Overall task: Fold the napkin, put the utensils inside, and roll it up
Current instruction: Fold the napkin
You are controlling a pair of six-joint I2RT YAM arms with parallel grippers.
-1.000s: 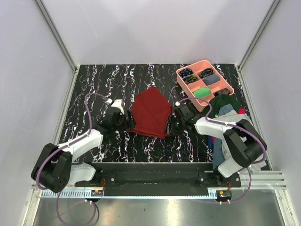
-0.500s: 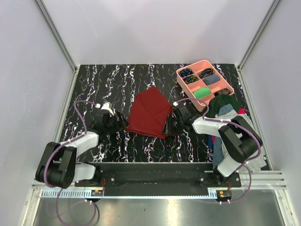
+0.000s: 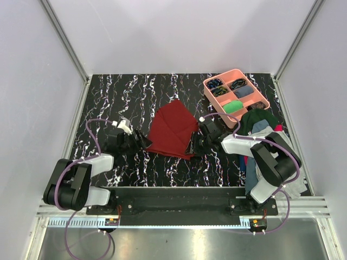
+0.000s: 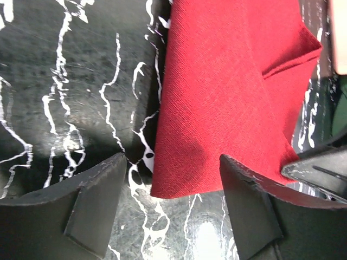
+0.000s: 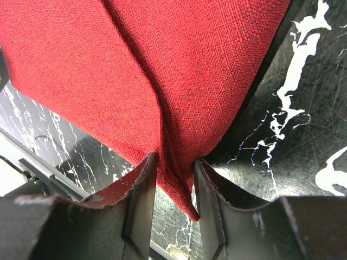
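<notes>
The maroon napkin (image 3: pixel 172 131) lies partly folded in the middle of the black marbled table (image 3: pixel 108 97). My left gripper (image 3: pixel 142 142) is open at its near left corner. In the left wrist view that corner (image 4: pixel 179 184) lies on the table between the spread fingers of the left gripper (image 4: pixel 173 165), touching neither. My right gripper (image 3: pixel 194 145) is at the near right edge. The right wrist view shows the right gripper (image 5: pixel 174 165) shut on a raised fold of the napkin (image 5: pixel 176 179). The utensils are out of view.
A pink compartment tray (image 3: pixel 264 98) with small items stands at the back right. A pile of green, grey and blue clothes (image 3: pixel 259 125) lies at the right edge, beside the right arm. Grey walls enclose the table on three sides.
My left gripper drew back from the napkin's left edge, and now sits low at the near left corner. The right gripper closed on the napkin's right edge.
</notes>
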